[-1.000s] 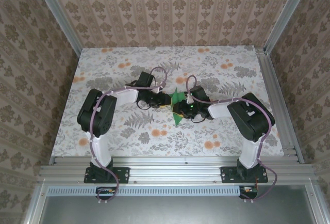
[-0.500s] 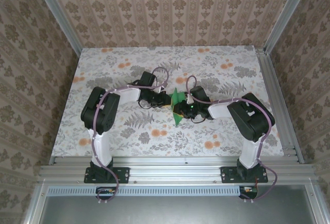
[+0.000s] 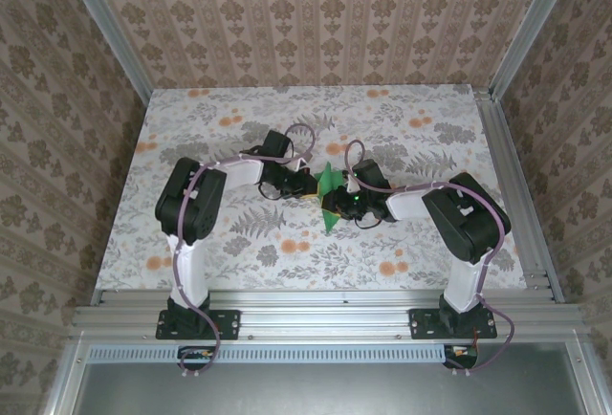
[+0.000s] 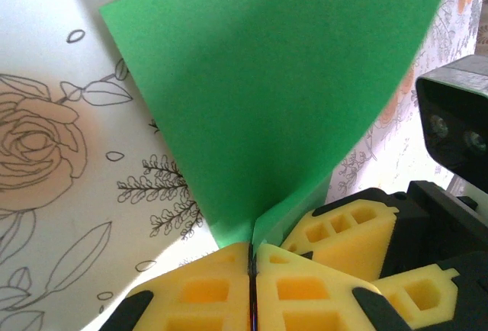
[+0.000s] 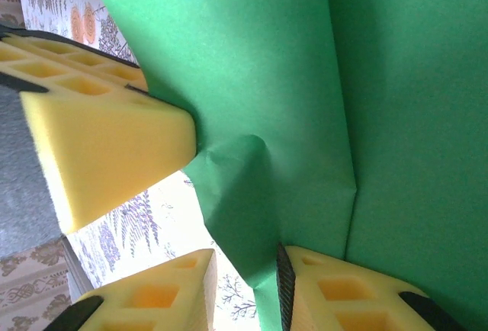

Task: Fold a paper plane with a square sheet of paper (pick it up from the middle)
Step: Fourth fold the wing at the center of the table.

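— Where's the left gripper (image 4: 252,249)?
— Lower middle of its wrist view, pads (image 4: 206,289) pressed together on the bottom edge of the green paper (image 4: 267,94); the sheet fans upward.
— And the right gripper (image 5: 245,274)?
— Bottom of its view, pads apart; a creased flap of the paper hangs between them, against the pad at lower right.
— Overhead?
— The paper stands mid-frame between both.

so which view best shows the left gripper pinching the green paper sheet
Left wrist view: the left gripper is shut on the bottom edge of the thin bright-green paper sheet, close up. The right wrist view shows its yellow fingers side-on against the paper; the top view, a small green patch between the arms.
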Robot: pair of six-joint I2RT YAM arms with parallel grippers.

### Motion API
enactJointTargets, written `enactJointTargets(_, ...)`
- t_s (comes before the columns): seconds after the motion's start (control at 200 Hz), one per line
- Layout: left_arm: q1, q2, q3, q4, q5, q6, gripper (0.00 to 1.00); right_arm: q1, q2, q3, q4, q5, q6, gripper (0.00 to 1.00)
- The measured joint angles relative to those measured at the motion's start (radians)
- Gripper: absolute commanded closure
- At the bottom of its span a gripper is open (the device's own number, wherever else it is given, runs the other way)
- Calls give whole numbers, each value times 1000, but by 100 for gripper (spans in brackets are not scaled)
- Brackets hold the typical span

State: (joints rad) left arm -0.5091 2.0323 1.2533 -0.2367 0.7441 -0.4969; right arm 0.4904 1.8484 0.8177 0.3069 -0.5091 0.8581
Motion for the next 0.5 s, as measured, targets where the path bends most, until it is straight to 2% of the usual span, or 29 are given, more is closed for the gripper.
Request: enactJointTargets(0.5, 0, 32, 33, -48, -3, 49, 91, -10, -60, -9, -62, 9, -27, 65)
